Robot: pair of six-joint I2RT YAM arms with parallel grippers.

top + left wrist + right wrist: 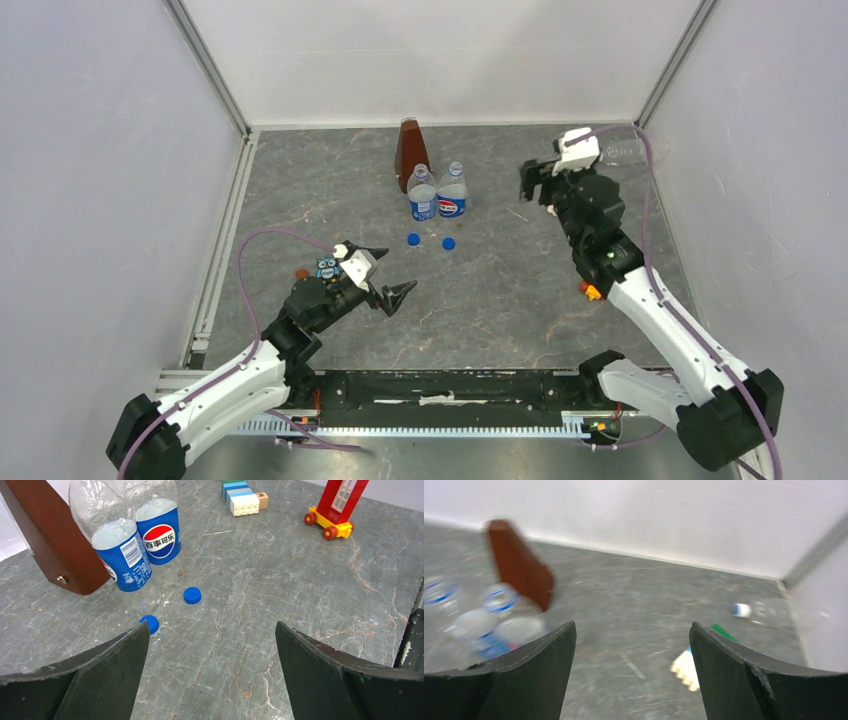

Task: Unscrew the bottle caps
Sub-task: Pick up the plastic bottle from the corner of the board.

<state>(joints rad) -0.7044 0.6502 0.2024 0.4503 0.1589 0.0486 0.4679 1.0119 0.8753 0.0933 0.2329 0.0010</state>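
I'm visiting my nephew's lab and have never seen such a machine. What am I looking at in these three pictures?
Two robot arms are bolted at the near edge of a grey table. The overhead picture comes from a fixed camera above and behind them; the other two come from cameras on each wrist, so the dark wedges at the bottom are that hand's own fingers. On the table two labelled bottles stand before a brown pyramid-shaped object, with two blue caps lying loose in front. Toy blocks lie farther off. The left hand and right hand are both open and hold nothing.
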